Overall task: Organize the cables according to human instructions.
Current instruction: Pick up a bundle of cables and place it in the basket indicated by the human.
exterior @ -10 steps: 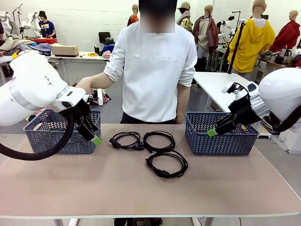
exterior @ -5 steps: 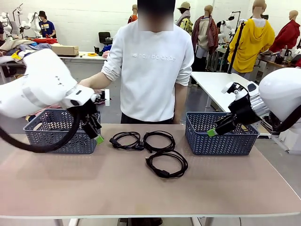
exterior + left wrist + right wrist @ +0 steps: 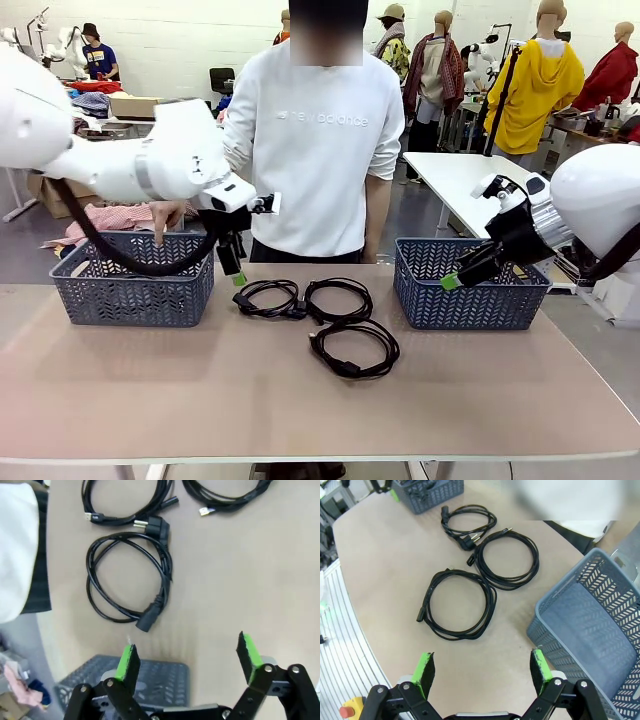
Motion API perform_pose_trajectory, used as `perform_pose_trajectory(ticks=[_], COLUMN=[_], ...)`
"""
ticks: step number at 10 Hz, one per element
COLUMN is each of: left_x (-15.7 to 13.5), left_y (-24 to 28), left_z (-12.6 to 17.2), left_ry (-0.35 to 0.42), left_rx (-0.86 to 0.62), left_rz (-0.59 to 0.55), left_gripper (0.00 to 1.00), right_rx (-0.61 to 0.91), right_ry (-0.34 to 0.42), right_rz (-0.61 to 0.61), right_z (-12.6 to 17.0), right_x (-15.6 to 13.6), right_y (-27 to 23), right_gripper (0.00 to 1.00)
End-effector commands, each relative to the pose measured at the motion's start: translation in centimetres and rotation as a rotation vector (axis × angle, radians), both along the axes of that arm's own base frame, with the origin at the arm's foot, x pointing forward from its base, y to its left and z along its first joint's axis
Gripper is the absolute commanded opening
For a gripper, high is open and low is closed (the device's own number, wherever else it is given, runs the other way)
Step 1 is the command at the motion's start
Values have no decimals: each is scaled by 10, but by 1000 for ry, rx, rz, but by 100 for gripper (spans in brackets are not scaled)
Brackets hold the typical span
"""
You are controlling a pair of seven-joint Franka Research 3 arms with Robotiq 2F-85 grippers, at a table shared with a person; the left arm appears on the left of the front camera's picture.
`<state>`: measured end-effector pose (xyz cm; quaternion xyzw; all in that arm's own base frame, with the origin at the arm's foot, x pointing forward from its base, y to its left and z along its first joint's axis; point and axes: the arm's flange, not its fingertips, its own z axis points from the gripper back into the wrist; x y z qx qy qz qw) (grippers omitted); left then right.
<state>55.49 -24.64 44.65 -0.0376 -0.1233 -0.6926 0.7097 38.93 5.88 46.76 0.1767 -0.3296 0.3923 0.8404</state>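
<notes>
Jaws of left gripper (image 3: 187, 649) and right gripper (image 3: 481, 661) gape wide, empty.

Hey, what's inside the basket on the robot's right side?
The right wrist view looks into the right basket: its blue floor and walls are bare where visible, no cable. One corner runs out of frame, unseen. Three cable coils lie outside on the table.

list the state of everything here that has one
left fingers: open, holding nothing, above the left cable
right fingers: open, holding nothing, beside the right basket
left cable: coiled, lying on the table
middle cable: coiled, lying on the table
near cable: coiled, lying on the table
left basket: upright, a person's hand at its far rim
right basket: upright
</notes>
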Motion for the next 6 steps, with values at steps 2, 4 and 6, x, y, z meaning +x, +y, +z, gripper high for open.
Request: perform_pose_trajectory(ticks=[2,4,6], left_x=[31,38,38], left_y=[-29,-41,-46], left_z=[-13,-25,-33], left_ry=[43,48,67], left_rx=[74,82,74], left_rz=[-23,-16,-1], left_gripper=[100,100,100], right_rx=[22,22,22], right_ry=[-11,-11,-11], right_rz=[13,13,13], right_z=[-2,-2,-2], right_x=[3,3,3], right_y=[-1,-1,-1], right_gripper=[100,100,100])
